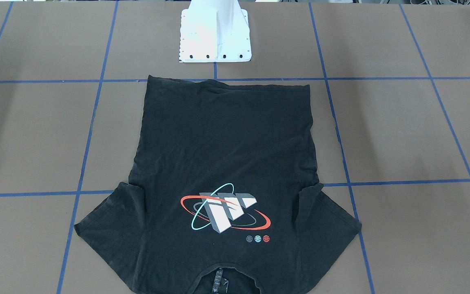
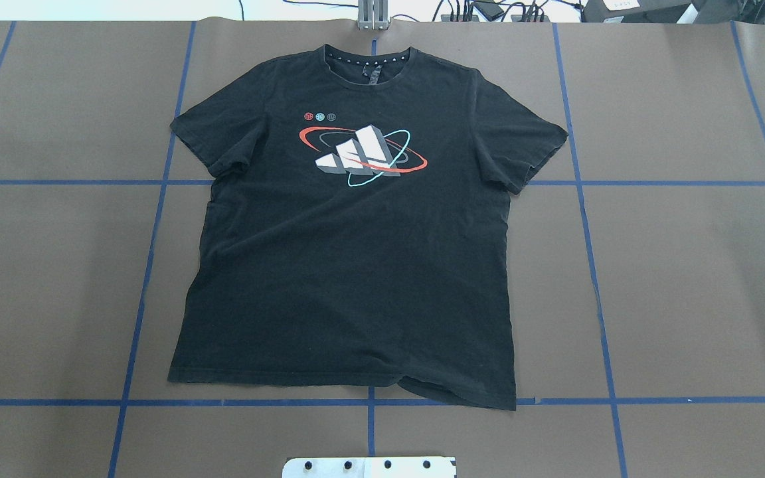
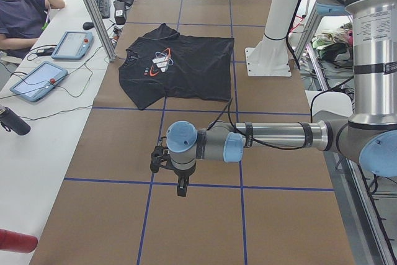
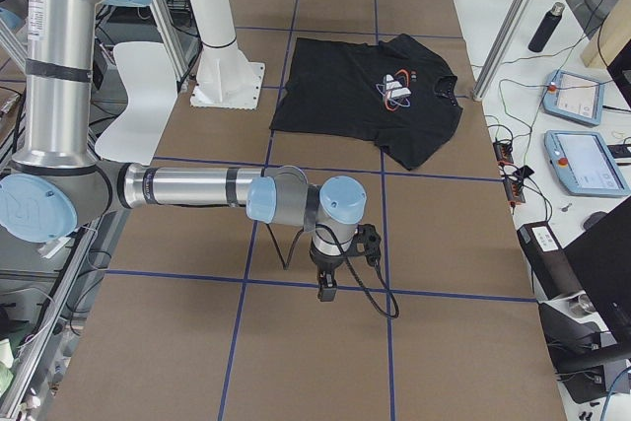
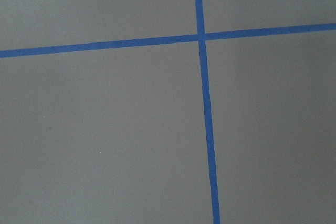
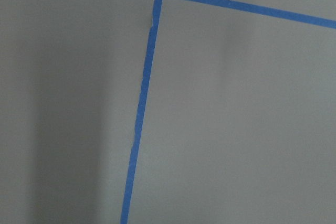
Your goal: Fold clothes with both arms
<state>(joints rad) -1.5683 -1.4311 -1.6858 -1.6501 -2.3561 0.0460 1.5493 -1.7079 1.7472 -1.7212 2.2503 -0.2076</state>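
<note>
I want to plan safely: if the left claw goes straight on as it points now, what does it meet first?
The left claw points down, so it would probably meet the brown table first, near a blue tape crossing, far from the T-shirt.

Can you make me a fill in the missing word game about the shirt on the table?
The T-shirt on the table is coloured ____.
Its picture faces ____.
The tape lines on the table are ____.
Its collar points ____ from the white base.
Missing words: black; up; blue; away.
</note>
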